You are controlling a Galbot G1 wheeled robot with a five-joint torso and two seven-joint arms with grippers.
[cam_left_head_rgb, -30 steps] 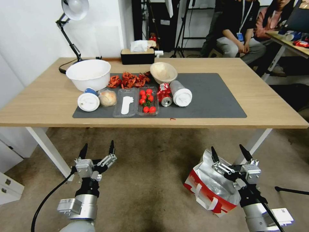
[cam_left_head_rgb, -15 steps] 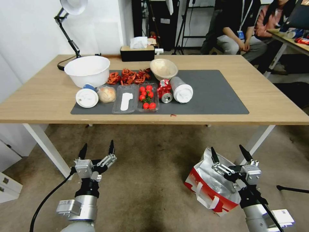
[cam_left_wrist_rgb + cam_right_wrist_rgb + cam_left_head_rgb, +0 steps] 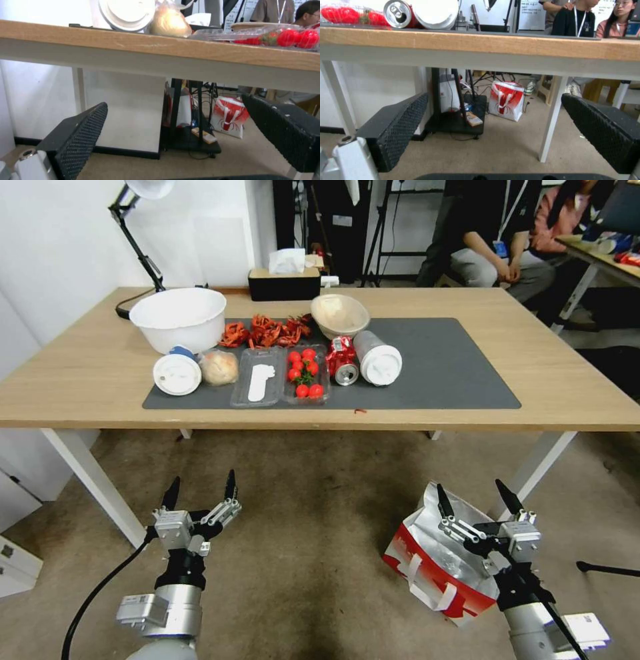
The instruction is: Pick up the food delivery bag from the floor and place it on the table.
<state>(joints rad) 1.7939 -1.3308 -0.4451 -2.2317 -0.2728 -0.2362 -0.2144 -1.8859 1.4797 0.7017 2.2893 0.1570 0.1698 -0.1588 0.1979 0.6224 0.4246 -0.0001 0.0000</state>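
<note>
The white-and-red food delivery bag (image 3: 433,570) with silver foil lining is sitting on the brownish-grey floor (image 3: 313,540) below the light wood tabletop (image 3: 87,380), whose dark grey mat (image 3: 440,373) is carrying red cherry tomatoes (image 3: 303,373).

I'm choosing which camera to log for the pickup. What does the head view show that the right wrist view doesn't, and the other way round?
Head view: the boxy white-and-red, foil-lined food delivery bag on the brownish floor close by the open right gripper, the open left gripper parked apart, and the dark grey mat. Right wrist view: the light wood table from below, and another red-and-white bag standing beyond it. Both: the table's front edge and the red soda can lying on its side.
</note>
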